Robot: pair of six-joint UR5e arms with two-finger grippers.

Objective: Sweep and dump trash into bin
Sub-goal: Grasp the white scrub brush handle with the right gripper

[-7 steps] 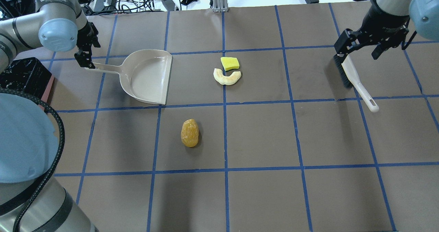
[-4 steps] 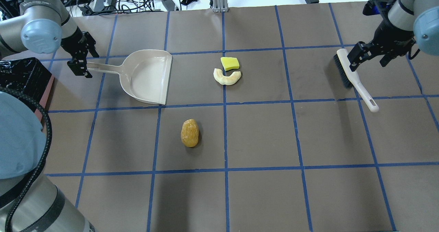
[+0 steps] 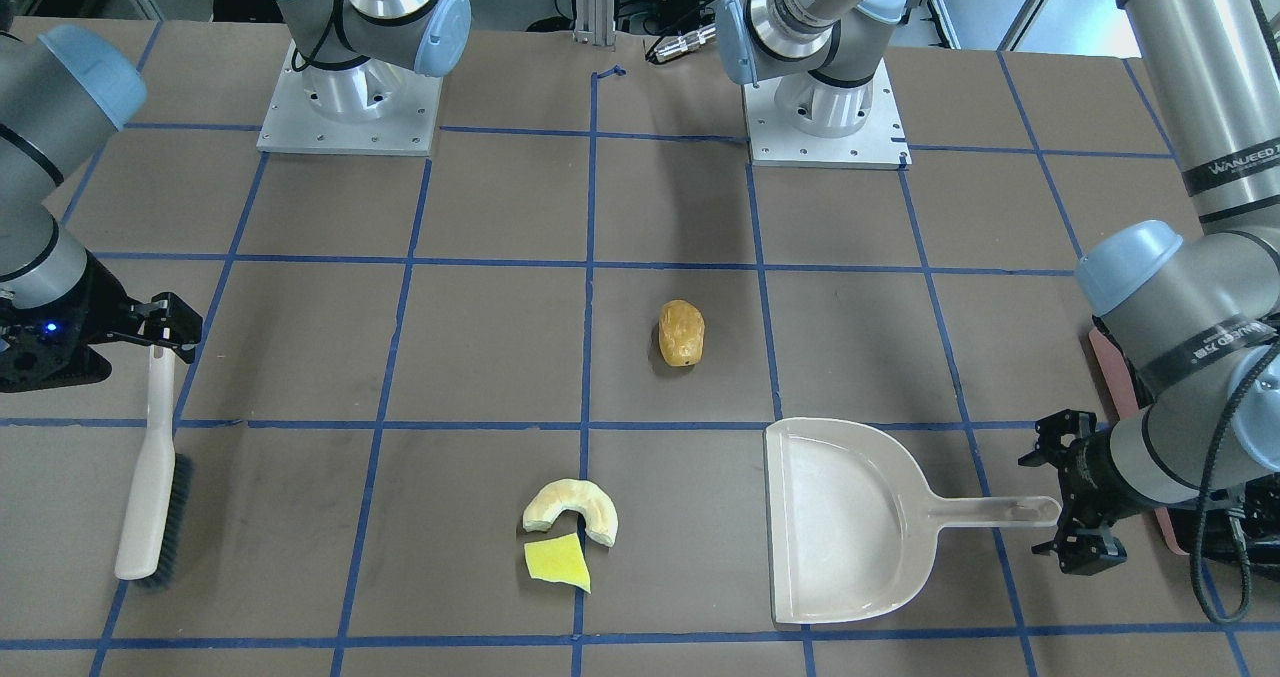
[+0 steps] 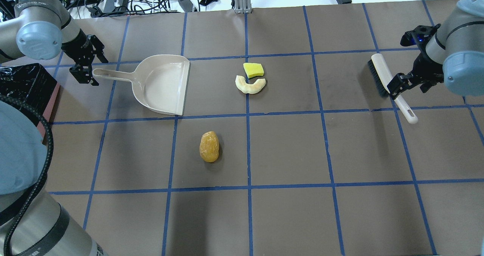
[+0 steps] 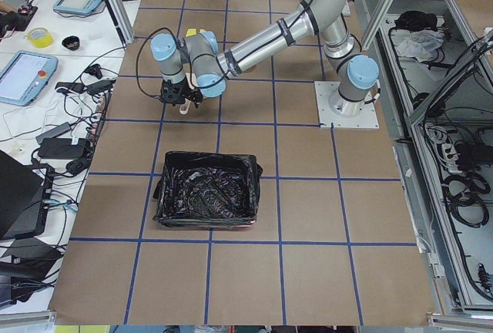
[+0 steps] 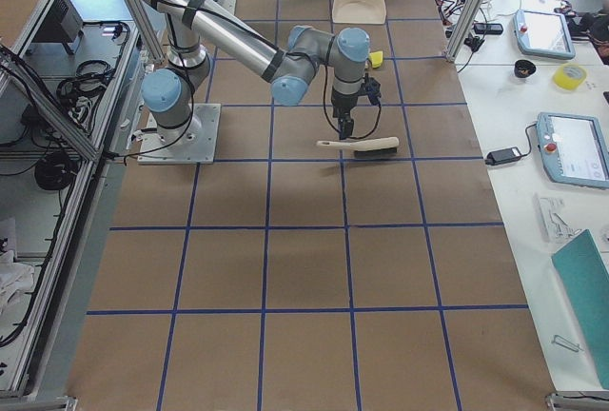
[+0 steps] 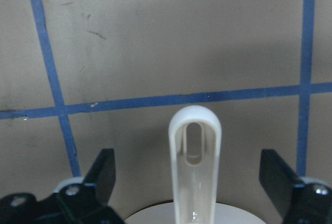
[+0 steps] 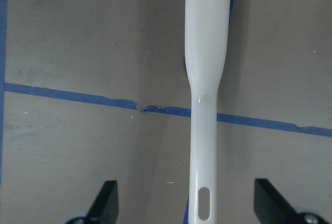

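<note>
The trash lies in two spots on the table (image 4: 295,218). The lump (image 4: 209,146) sits about midway between the robot's edge and the operators' edge, a little toward the left end. Its long axis runs from one of those edges to the other. It is a wrinkled orange-brown oval.

The rind (image 4: 249,86) lies nearer the operators' edge, its long axis along the table. Both tips and the hollow face that edge. It is pale cream and curved. The scrap (image 4: 253,70), flat and bright yellow, sits in the hollow and seems to touch one tip.

The bin (image 4: 26,84) stands at the table's left end, mouth up, lined with glossy black plastic over a pink side.

A beige dustpan (image 4: 162,86) lies between bin and rind, mouth toward the right end, handle toward the bin. The left gripper (image 7: 188,162) is spread wide, its fingers on either side of the handle's tip and clear of it.

Near the right end, the right gripper (image 8: 185,187) straddles the handle of the brush (image 4: 380,70), likewise spread and not touching.
</note>
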